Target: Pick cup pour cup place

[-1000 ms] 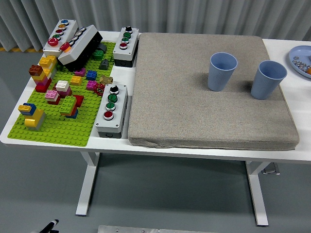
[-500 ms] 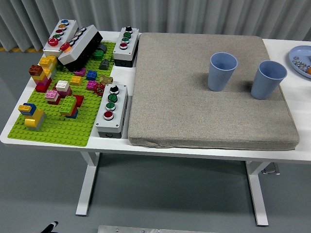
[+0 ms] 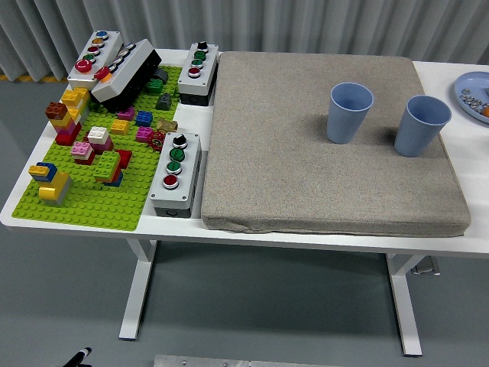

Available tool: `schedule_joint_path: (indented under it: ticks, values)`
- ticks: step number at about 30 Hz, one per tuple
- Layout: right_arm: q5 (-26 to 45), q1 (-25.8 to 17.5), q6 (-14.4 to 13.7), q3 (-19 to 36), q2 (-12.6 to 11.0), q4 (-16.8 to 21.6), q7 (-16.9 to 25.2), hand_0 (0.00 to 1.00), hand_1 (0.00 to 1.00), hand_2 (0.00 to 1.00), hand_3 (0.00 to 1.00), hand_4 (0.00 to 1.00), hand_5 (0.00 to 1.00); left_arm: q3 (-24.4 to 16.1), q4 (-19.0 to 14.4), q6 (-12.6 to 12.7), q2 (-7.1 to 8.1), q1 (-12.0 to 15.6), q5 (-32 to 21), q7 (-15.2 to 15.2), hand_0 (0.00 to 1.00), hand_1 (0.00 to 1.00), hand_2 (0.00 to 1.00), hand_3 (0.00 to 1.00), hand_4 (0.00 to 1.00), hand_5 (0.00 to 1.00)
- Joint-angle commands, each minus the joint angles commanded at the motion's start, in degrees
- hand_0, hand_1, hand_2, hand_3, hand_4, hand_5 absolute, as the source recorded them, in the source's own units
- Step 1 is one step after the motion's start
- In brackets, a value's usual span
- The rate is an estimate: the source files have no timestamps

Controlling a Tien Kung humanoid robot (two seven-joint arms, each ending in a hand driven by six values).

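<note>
— So, where do things stand before you reach?

— Biggest first: the white counter (image 3: 466,92) carries a grey mat (image 3: 321,145) across its middle and right. On the mat's far right part stand two blue cups, both upright, long axis vertical, mouths up: the left cup (image 3: 349,113) and the right cup (image 3: 421,125), near each other but apart.

— And your robot hand?

— Neither robot hand shows in the head view, so I cannot tell whether my fingers are wide or curled. Nothing is held that I can see.

— Which arm goes?

— My judgement: the right. Both cups sit right of centre, the right cup close to the mat's right edge, so that side has the shorter reach.
</note>
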Motion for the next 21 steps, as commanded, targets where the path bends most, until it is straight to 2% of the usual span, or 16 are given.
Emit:
schedule_joint_path:
  ticks: [21]
  values:
    - [-0.3, 0.16, -0.07, -0.23, -0.06, 0.05, -0.1, 0.856, 0.801, 0.788, 0.815, 0.818, 0.998, -0.34, 0.0, 0.03, 0.0, -0.02, -0.08, -0.06, 0.888, 0.844, 0.882, 0.795, 0.656, 0.989]
